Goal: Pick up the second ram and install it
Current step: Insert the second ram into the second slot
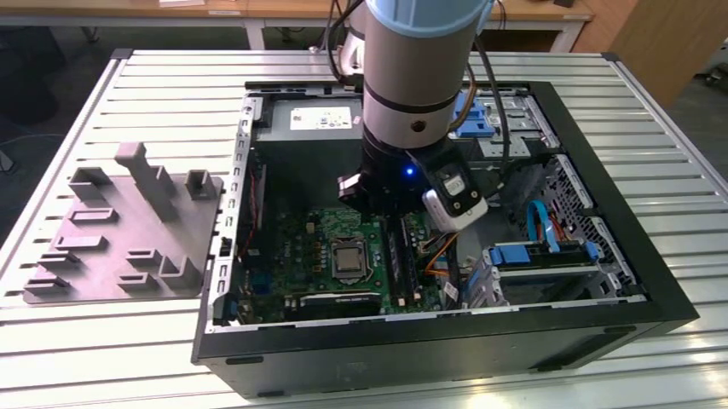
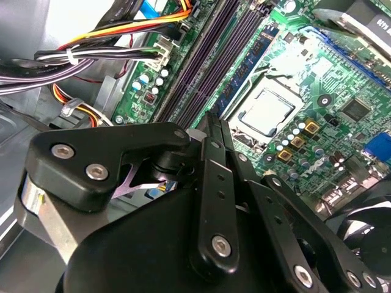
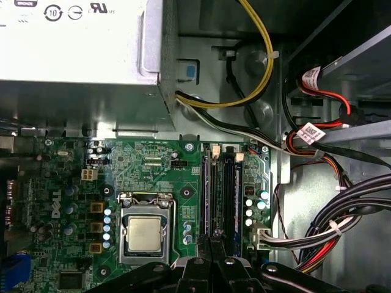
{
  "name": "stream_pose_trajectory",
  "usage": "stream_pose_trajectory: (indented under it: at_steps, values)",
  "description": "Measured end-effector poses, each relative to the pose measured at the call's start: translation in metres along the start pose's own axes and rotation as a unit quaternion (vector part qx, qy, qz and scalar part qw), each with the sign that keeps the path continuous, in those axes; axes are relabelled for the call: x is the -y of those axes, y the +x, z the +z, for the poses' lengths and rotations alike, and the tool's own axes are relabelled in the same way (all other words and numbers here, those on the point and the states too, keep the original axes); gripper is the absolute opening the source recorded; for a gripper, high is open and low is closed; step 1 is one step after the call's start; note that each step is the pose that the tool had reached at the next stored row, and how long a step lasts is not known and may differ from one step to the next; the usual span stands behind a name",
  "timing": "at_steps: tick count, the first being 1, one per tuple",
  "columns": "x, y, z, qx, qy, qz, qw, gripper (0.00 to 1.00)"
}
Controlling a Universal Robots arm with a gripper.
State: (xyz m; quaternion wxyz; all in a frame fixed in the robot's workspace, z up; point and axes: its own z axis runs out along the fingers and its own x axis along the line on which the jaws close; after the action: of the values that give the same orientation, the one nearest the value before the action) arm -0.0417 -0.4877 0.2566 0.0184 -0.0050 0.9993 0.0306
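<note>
Ram for this step is the item I cannot confirm: my tool (image 2: 211,124) hangs low inside the computer case (image 1: 455,345), close over the ram slots (image 3: 220,183). Its own black linkage covers the tip, so, though it is shut, I cannot tell whether it is empty or clamped on a stick. Noted in both wrist views: the tool lines up lengthwise with the dark slot bank, which I judge to be the attitude a stick needs to go straight down into a slot. The case lies on its side on the slatted surface (image 1: 170,85) with the panel off, so the motherboard (image 3: 159,162) faces up to me. The processor socket (image 3: 145,235) sits just beside the slots, and the cable bundle (image 3: 342,223) lies off to their other side. A grey fixture (image 1: 125,230) stands beside the case, on the exterior view's left.
</note>
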Motion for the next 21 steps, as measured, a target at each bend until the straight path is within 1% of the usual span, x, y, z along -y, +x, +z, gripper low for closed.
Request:
stream_pose_trajectory:
  at_steps: [8,11,14,19,21]
  values:
    - [0.0000,-0.0001,0.0012,0.0002,-0.0001,0.000,1.0000,0.11]
    - [0.0001,-0.0001,0.0021,0.0000,0.0020,0.000,1.0000,0.11]
    - [0.0001,0.0000,0.0023,0.0001,0.0020,0.000,1.0000,0.11]
    - [0.0004,0.0001,0.0064,0.0000,0.0022,0.000,1.0000,0.11]
    - [0.0005,0.0001,0.0077,0.0000,0.0036,0.000,1.0000,0.11]
